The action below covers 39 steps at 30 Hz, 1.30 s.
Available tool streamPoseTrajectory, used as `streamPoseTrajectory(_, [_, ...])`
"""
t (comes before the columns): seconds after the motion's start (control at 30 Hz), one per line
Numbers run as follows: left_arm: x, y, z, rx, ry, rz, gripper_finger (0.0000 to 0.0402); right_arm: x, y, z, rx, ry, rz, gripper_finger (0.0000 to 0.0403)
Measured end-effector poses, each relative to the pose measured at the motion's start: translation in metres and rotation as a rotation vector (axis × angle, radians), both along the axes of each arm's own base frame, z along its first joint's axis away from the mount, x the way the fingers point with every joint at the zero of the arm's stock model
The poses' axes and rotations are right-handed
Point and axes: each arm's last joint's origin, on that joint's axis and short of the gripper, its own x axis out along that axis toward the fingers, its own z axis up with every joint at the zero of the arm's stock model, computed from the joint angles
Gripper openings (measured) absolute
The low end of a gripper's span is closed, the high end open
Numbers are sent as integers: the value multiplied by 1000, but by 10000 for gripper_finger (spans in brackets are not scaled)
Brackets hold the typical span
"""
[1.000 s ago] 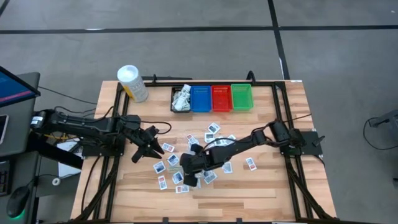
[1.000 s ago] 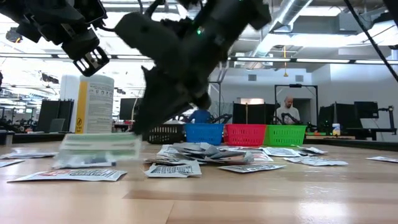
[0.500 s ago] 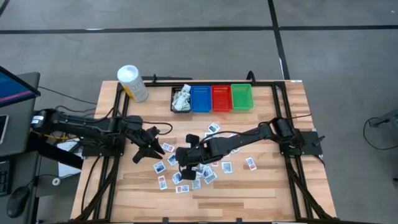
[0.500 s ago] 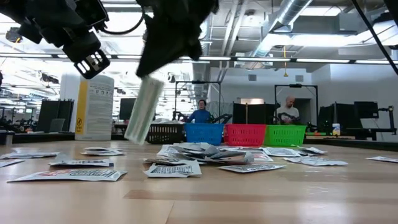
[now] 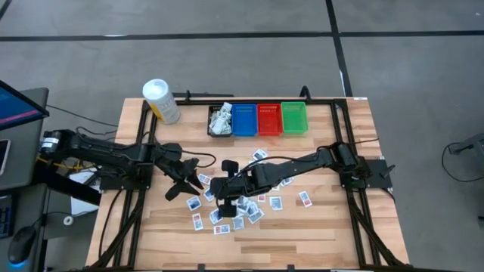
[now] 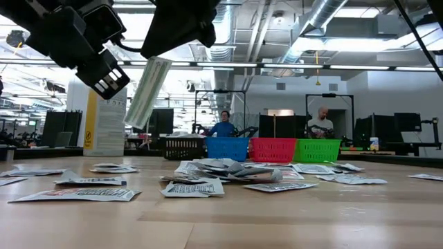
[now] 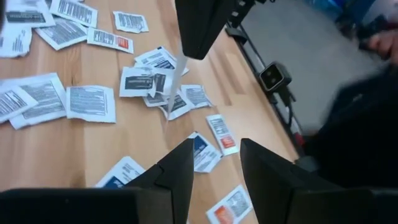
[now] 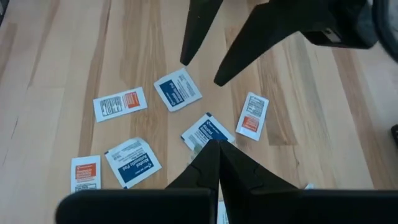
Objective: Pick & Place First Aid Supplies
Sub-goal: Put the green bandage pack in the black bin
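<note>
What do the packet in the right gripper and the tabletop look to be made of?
The packet, pinched in the shut right gripper, looks like thin matte paper or foil laminate: flat, printed, hanging stiff. The tabletop looks like light, smooth-finished wood: plank seams and grain show.

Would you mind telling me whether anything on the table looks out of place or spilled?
Yes: the packets lie strewn loose over the table in an overlapping heap, not sorted. Only the black bin holds any; the blue bin, red bin and green bin look empty.
</note>
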Motion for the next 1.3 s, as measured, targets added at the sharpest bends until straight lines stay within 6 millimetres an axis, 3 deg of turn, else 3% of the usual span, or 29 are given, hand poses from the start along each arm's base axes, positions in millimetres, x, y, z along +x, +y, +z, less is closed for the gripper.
streamPoseTrajectory(0.3, [9,0,-4,117,-99,-70,172,0,0,0,-1,4,1,0])
streamPoseTrajectory(0.63, [26,1,-19,216,-118,-17,228,-1,1,0,-1,7,2,0])
streamPoseTrajectory(1.3, [45,-9,-35,173,-161,-53,230,-1,0,-1,-14,14,14,0])
